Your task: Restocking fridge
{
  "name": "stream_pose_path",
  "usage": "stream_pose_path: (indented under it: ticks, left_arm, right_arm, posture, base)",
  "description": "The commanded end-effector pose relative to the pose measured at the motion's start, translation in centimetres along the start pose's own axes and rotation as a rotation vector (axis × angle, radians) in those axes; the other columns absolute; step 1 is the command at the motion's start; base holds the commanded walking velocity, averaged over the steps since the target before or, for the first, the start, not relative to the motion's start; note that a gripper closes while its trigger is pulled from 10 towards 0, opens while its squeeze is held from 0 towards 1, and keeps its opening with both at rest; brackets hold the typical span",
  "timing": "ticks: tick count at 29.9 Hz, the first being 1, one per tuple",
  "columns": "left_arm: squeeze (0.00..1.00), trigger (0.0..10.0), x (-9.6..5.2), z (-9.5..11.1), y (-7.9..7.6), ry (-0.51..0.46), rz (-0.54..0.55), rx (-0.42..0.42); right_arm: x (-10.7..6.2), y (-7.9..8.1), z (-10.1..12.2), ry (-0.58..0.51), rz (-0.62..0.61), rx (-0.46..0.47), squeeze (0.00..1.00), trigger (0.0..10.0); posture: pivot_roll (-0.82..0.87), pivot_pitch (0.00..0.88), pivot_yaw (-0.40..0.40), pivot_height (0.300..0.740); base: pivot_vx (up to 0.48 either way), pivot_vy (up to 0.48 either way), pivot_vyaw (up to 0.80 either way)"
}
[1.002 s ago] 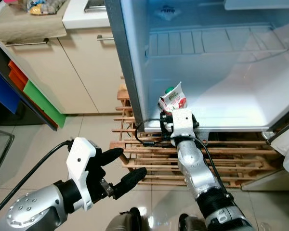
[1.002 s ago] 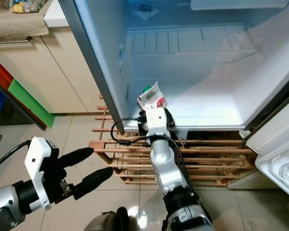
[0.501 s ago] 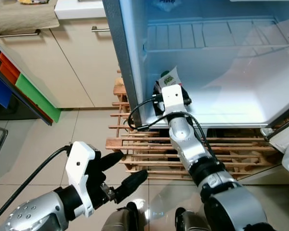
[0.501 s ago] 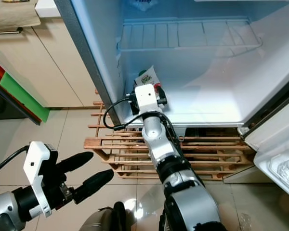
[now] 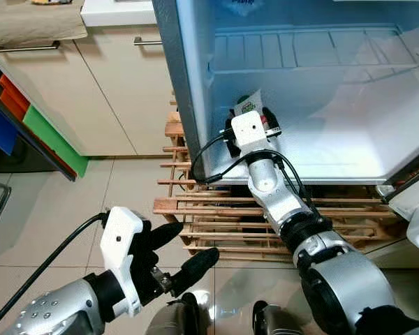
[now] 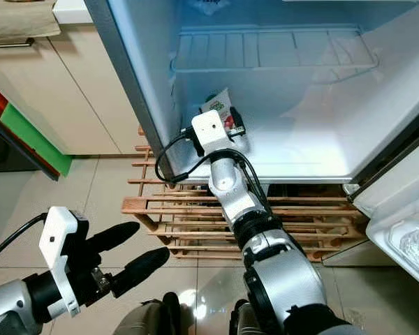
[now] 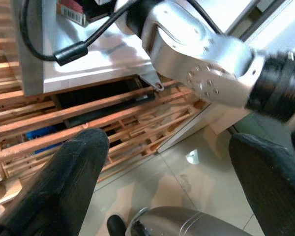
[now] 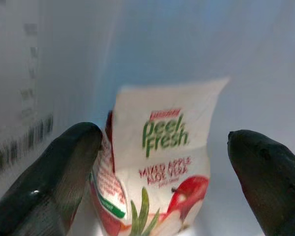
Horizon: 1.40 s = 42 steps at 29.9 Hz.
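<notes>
Jaws: our right gripper (image 8: 162, 162) stands spread, its fingers (image 8: 54, 172) flanking the juice carton (image 8: 160, 172) without touching; our left gripper (image 5: 178, 255) is spread too, well above the floor.
Juice carton: upright on the fridge floor (image 5: 335, 139), long axis vertical, label toward our wrist, centred between the jaws.
Change: we released it; half a second ago it was gripped.

right gripper (image 8: 160, 162) reached deeper into fridge (image 5: 349, 105), fingers now apart beside juice carton (image 8: 160, 167)
</notes>
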<state>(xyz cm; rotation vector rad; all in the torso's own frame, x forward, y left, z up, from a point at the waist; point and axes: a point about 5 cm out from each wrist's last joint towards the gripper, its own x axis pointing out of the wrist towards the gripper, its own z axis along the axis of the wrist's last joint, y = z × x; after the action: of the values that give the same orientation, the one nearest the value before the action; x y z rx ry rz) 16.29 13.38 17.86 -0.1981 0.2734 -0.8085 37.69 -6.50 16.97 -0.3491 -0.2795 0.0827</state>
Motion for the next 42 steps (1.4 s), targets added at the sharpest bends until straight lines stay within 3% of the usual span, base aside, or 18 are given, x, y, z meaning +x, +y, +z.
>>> stream_pose_path:
  ticks: [1,4,7,11,18,24,34,42]
  left_arm:
    - [0.00,10.0,0.1,-0.4,0.0,0.012,0.005,-0.011]
    - [0.00,10.0,0.4,-0.5,0.1,0.010,0.002,-0.015]
    - [0.00,10.0,0.5,-0.5,0.2,0.010,0.001,-0.015]
    - [0.00,10.0,0.7,-0.5,0.5,0.003,0.009,-0.015]
    - [0.00,10.0,1.0,-0.5,0.7,-0.001,0.011,-0.011]
    - [0.00,10.0,0.9,-0.4,0.8,-0.004,0.022,-0.008]
    - [0.00,10.0,0.7,-0.4,0.8,0.000,0.030,0.005]
    - [0.00,10.0,0.8,-0.5,0.7,0.003,0.027,0.001]
  right_arm:
    - [-0.6,0.1,0.2,-0.031,0.010,0.023,0.00,10.0]
    - [-2.5,-0.8,-0.6,-0.015,-0.027,0.060,0.00,10.0]
    - [-3.1,-1.1,-0.9,-0.002,-0.041,0.062,0.00,10.0]
    - [-5.8,-2.8,-2.2,0.071,-0.150,0.064,0.00,10.0]
    - [-4.6,-3.0,-4.5,0.195,-0.211,0.034,0.00,10.0]
    - [-3.5,-1.8,-3.6,0.212,-0.180,0.041,0.00,10.0]
    - [-2.1,2.1,-1.7,0.221,-0.092,0.118,0.00,10.0]
    - [-1.2,3.4,-1.2,0.241,-0.062,0.125,0.00,10.0]
  posture:
    - [0.13,0.273,0.081,0.740]
    - [0.11,0.270,0.077,0.740]
    - [0.10,0.270,0.076,0.740]
    - [0.09,0.268,0.077,0.740]
    - [0.10,0.269,0.085,0.740]
    - [0.11,0.271,0.085,0.740]
    - [0.12,0.275,0.083,0.740]
    - [0.11,0.279,0.082,0.740]
  base:
    - [0.000,0.000,0.00]
    - [0.000,0.000,0.00]
    - [0.000,0.000,0.00]
    - [0.000,0.000,0.00]
    - [0.000,0.000,0.00]
    - [0.000,0.000,0.00]
    - [0.000,0.000,0.00]
    - [0.000,0.000,0.00]
